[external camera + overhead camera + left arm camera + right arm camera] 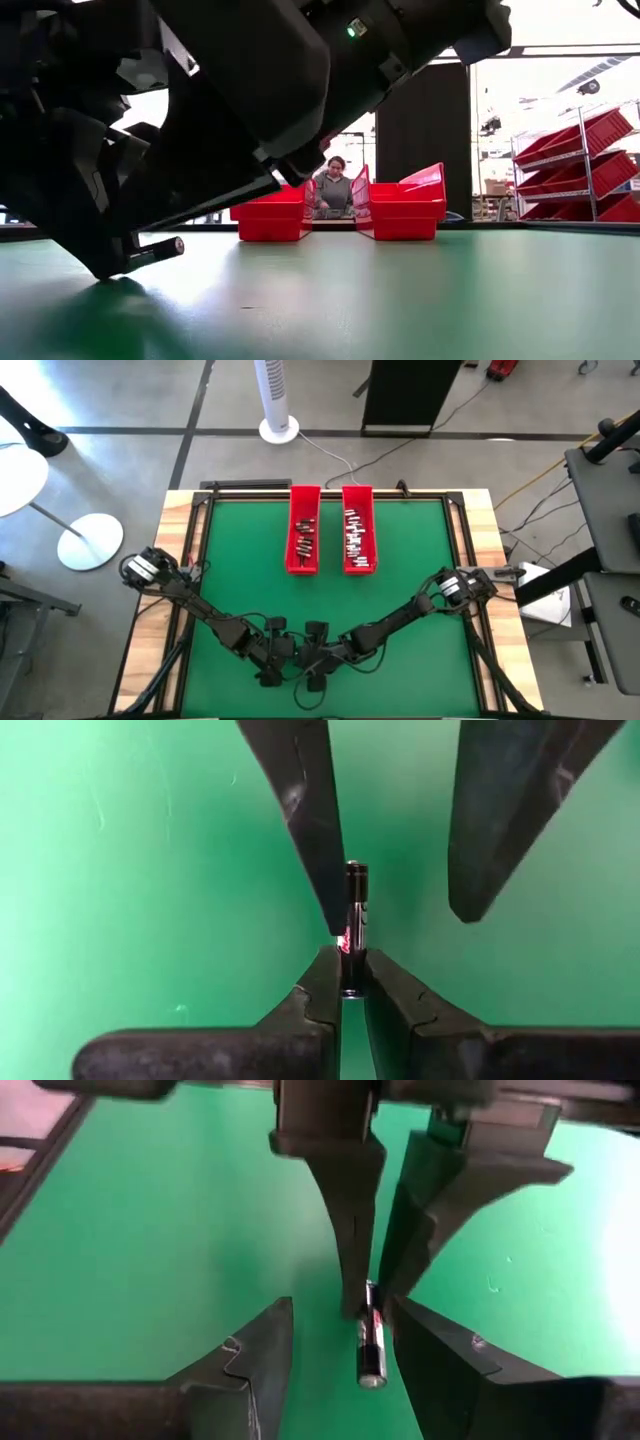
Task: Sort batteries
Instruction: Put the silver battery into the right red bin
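I see one battery [354, 925] pinched in left tool [350, 982], clamped shut on it, low over green tabletop [400, 550] near front edge. Right tool [335, 1345] spread apart around same battery, facing left. More batteries [358, 538] lie in two red trays [304, 530] far side.

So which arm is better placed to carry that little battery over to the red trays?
Probably the left. The left claw is shut on the battery, while the right claw is open, with a finger on either side of the battery and no grip on it.
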Controlling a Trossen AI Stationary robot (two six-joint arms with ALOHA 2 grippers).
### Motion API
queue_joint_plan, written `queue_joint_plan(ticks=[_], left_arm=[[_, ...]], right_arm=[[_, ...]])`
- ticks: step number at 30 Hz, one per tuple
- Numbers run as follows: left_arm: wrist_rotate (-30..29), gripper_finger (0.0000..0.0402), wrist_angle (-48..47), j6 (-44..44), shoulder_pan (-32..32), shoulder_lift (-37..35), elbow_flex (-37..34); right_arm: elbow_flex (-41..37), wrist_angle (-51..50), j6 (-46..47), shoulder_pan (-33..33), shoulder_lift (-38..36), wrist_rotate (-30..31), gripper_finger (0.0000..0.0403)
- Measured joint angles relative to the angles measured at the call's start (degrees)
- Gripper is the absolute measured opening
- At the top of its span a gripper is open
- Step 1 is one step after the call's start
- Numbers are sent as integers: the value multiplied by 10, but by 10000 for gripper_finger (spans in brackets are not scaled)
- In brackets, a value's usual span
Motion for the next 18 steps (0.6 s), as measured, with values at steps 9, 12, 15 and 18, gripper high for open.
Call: queue_joint_plan(ticks=[9, 12, 15, 18], left_arm=[[0, 7, 38, 17, 2, 2, -1], [0, 7, 64, 34, 8, 3, -1], [-2, 7, 91, 51, 19, 12, -1], [-3, 7, 114, 64, 31, 31, 0]], right_arm=[[62, -185, 8, -1, -22, 0, 175], [103, -262, 12, -1, -20, 0, 181], [119, -290, 7, -1, -19, -1, 187], [127, -307, 4, -1, -19, -13, 191]])
